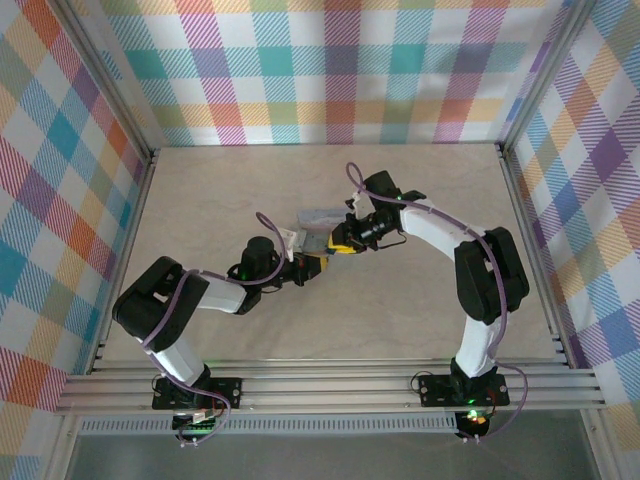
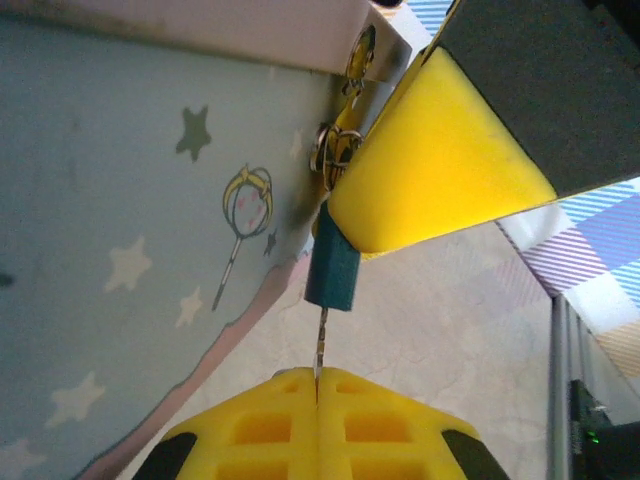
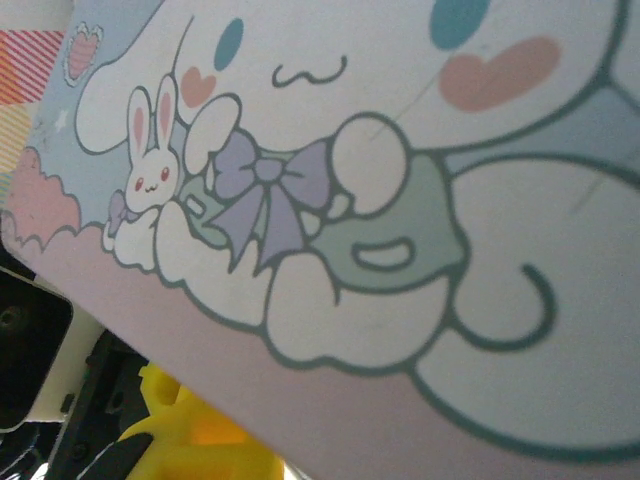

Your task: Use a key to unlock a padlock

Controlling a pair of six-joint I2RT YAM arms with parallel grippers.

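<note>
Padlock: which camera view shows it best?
Left wrist: the teal padlock hangs beside the tin box, key at its underside. From the top external it's too small to tell; the right wrist faces the box's cartoon print.

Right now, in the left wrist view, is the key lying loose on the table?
No, the left gripper is shut on the key, whose tip meets the bottom of the padlock.
</note>
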